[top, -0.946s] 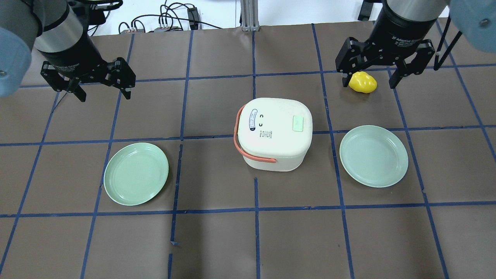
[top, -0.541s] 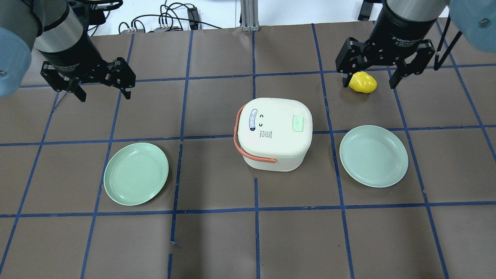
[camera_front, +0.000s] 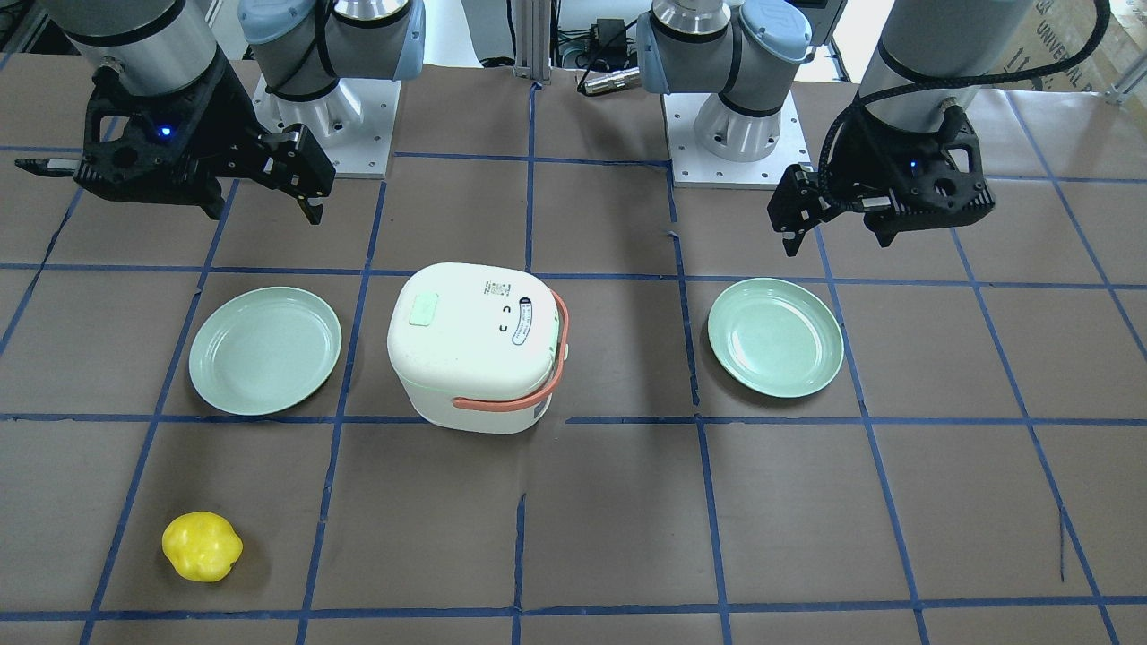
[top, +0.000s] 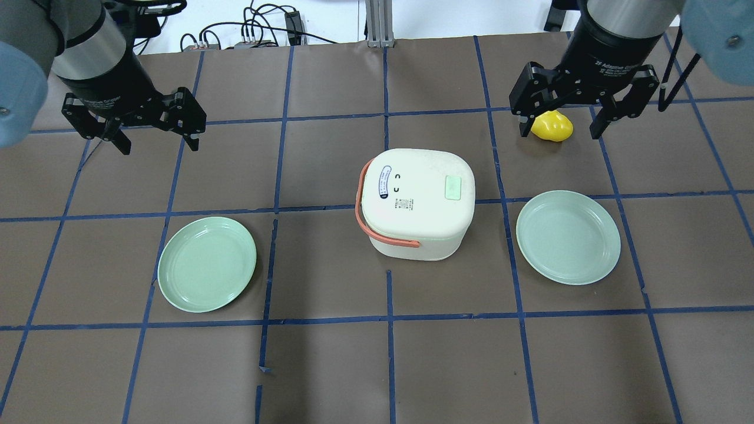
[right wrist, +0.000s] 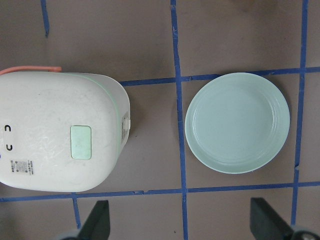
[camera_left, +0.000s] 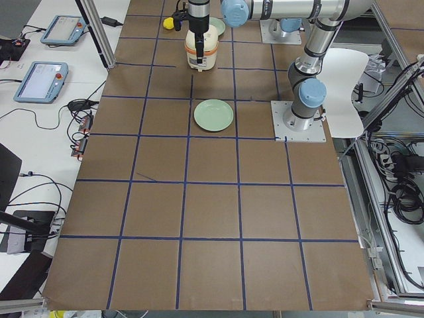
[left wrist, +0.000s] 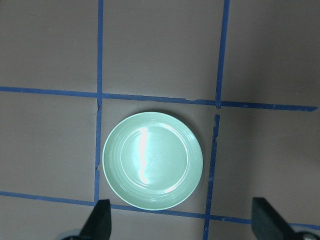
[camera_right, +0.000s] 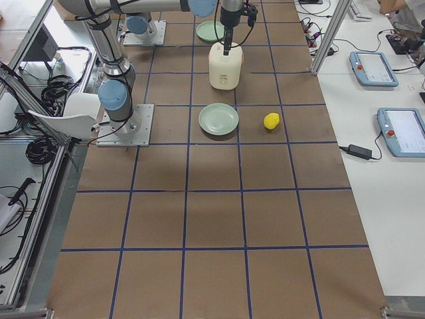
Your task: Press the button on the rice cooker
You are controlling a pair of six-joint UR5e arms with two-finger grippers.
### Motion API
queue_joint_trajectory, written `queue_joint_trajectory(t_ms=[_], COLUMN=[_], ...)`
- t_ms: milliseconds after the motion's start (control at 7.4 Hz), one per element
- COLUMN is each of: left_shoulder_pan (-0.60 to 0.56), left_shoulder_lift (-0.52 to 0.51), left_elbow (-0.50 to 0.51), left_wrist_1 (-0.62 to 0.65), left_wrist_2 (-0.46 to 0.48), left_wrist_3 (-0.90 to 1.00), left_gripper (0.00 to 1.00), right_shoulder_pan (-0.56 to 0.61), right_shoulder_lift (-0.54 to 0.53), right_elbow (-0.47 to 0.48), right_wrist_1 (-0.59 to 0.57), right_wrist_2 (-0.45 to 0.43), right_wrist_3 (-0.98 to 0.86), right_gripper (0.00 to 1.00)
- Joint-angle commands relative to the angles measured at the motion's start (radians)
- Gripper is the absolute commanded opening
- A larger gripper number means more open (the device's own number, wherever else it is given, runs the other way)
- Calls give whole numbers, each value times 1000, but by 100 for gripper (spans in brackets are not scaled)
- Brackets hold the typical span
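The cream rice cooker (top: 415,203) with an orange handle stands mid-table, also in the front view (camera_front: 475,345) and the right wrist view (right wrist: 55,145). Its pale green button (top: 452,188) sits on the lid's right side, seen too in the front view (camera_front: 423,309) and the right wrist view (right wrist: 80,142). My right gripper (top: 559,132) is open and empty, high above the table beyond and right of the cooker. My left gripper (top: 159,144) is open and empty, high at the far left. Both are well apart from the cooker.
A green plate (top: 206,264) lies left of the cooker, under the left wrist camera (left wrist: 152,167). A second green plate (top: 568,237) lies to its right, also in the right wrist view (right wrist: 237,129). A yellow toy fruit (top: 552,126) lies on the table beyond the second plate.
My right gripper has shifted slightly and now covers more of the yellow fruit in the overhead view. The left arm and the cooker have not moved.
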Motion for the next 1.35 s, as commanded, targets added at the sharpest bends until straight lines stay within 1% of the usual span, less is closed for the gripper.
queue_joint_trajectory(t_ms=[0,135,946,1081,1216], left_shoulder_pan=[0,0,0,0,0], left_shoulder_lift=[0,0,0,0,0], left_elbow=[0,0,0,0,0], left_wrist_1=[0,0,0,0,0], left_wrist_2=[0,0,0,0,0], left_wrist_3=[0,0,0,0,0], left_gripper=[100,100,100,100,100], right_shoulder_pan=[0,0,2,3,5], right_shoulder_lift=[-4,-1,19,19,19], right_elbow=[4,1,-6,-10,-9], right_wrist_1=[-9,-14,-28,-29,-31], right_wrist_2=[1,7,1,-2,-1], right_wrist_3=[19,43,45,45,46], right_gripper=[100,100,100,96,68])
